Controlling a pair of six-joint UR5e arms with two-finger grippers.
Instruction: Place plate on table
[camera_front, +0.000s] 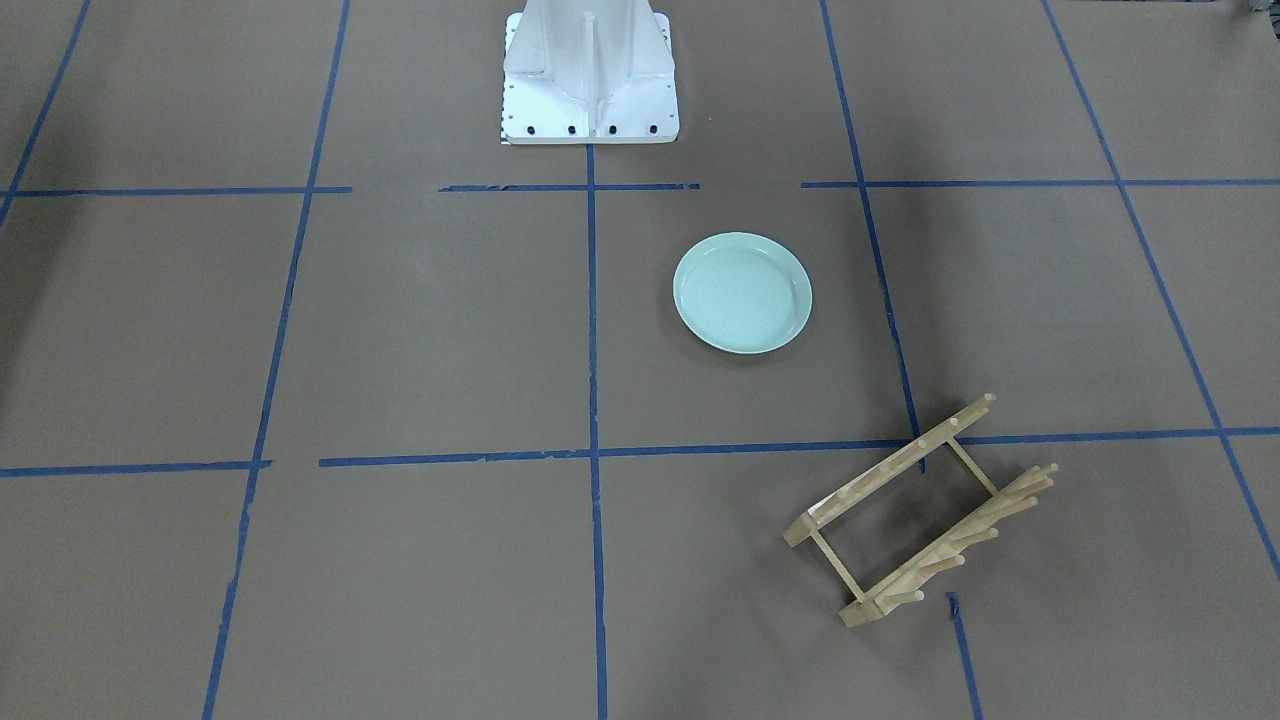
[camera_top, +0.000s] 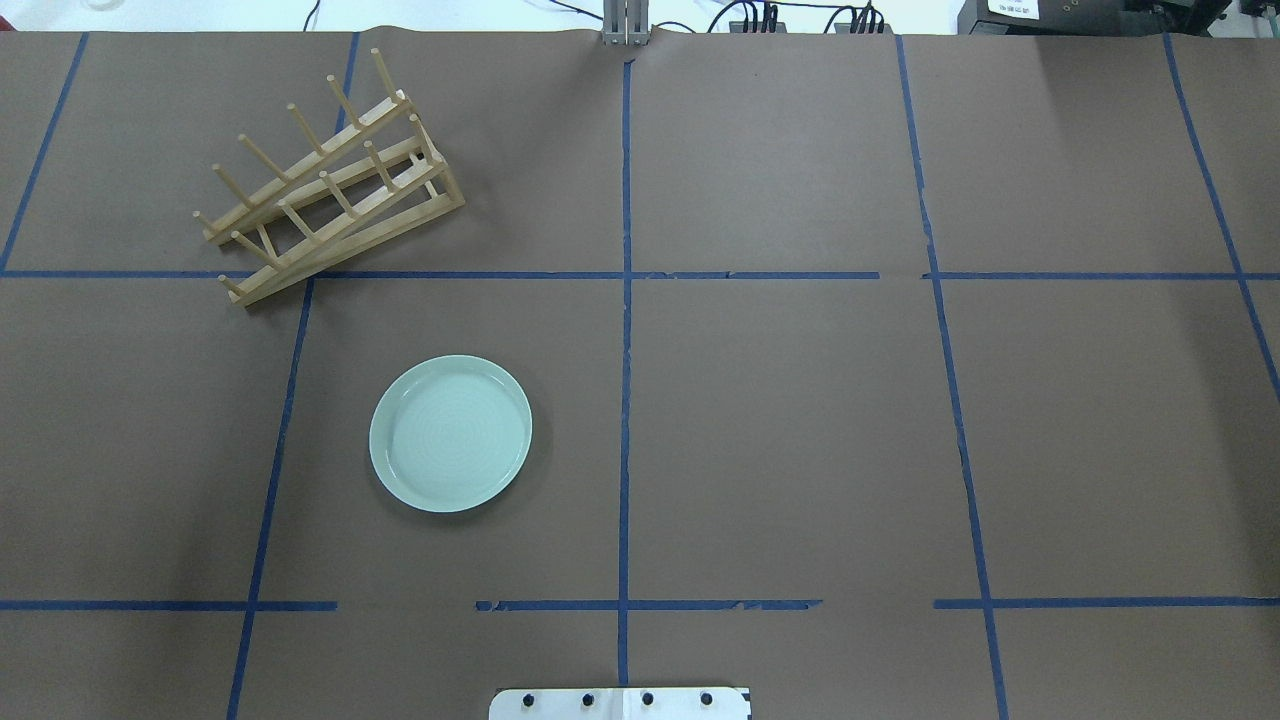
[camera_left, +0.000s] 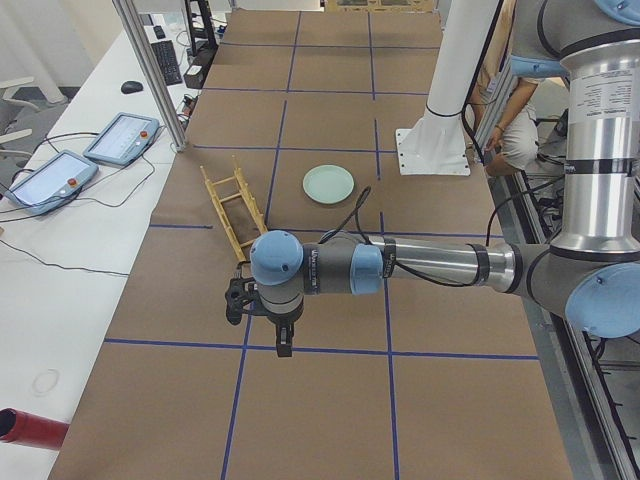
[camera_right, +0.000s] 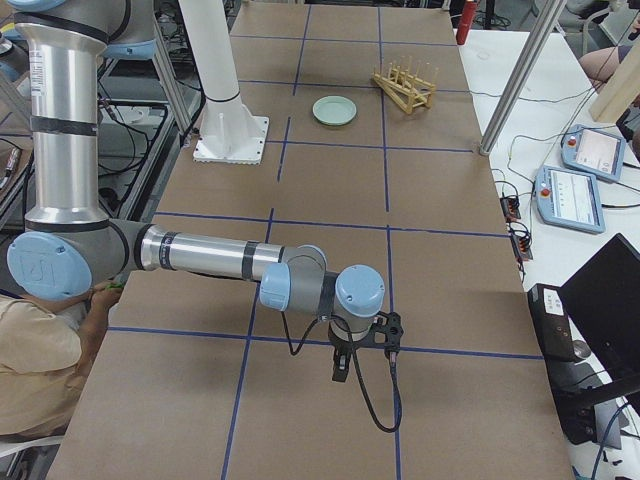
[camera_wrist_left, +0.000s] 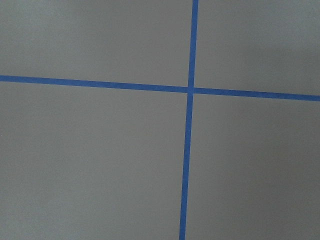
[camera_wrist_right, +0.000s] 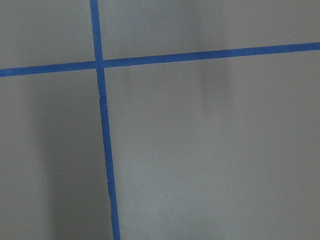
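Table (camera_top: 800, 420): brown, matte, gridded in blue tape. Plate (camera_top: 451, 433): I see it lying flat and right way up on the robot's left half, between the white robot base (camera_front: 590, 75) and the wooden peg rack (camera_top: 330, 180), touching neither. Left gripper (camera_left: 283, 345): hangs over the tape lines, well apart from the plate; I cannot tell how its fingers stand. Right gripper (camera_right: 340, 370): hangs at the opposite end; fingers likewise unreadable.
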